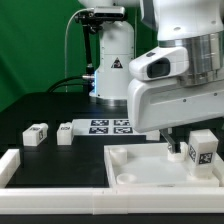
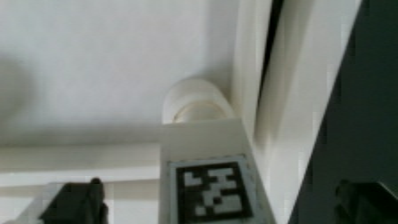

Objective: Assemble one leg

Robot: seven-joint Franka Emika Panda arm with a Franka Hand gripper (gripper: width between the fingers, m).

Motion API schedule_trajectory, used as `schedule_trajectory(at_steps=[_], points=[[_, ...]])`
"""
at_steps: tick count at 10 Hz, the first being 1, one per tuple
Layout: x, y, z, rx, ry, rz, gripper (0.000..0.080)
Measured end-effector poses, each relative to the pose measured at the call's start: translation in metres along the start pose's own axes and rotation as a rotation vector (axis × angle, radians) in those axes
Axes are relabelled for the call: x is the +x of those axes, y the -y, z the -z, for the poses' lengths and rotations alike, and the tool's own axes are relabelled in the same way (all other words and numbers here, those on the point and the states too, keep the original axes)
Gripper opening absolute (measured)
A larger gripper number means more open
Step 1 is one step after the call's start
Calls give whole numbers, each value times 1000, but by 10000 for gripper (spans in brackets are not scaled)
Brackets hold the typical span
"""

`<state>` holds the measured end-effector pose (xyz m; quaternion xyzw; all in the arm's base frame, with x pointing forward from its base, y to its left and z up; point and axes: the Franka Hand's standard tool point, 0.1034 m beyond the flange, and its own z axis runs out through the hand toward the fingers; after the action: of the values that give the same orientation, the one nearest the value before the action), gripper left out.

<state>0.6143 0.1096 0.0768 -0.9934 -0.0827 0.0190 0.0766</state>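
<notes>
A white leg [image 1: 201,151] with a black-and-white tag stands upright at the large white panel's [image 1: 140,168] end on the exterior view's right. In the wrist view the leg [image 2: 214,185] sits between my two dark fingertips [image 2: 75,205], with a gap on each side. A round corner socket [image 2: 199,100] of the panel shows just beyond the leg. My gripper [image 1: 197,148] is open around the leg and not touching it; in the wrist view its midpoint [image 2: 222,208] lies on the leg. Two more legs [image 1: 37,135] [image 1: 66,132] lie on the black table at the exterior view's left.
The marker board [image 1: 110,126] lies behind the panel. A white raised rail [image 1: 20,165] runs along the front and the exterior view's left of the table. The arm's base [image 1: 112,60] stands at the back.
</notes>
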Motion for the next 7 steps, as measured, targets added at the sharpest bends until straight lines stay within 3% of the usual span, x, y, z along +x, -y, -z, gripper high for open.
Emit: schedule_trajectory(at_steps=[1,2,5,7], points=[[-2,1,1,15,104,8,649],[9,-1,1,16,90,10,649],[9,-3,2,16,86,7,649],[9,-3,2,16,87,6,415]])
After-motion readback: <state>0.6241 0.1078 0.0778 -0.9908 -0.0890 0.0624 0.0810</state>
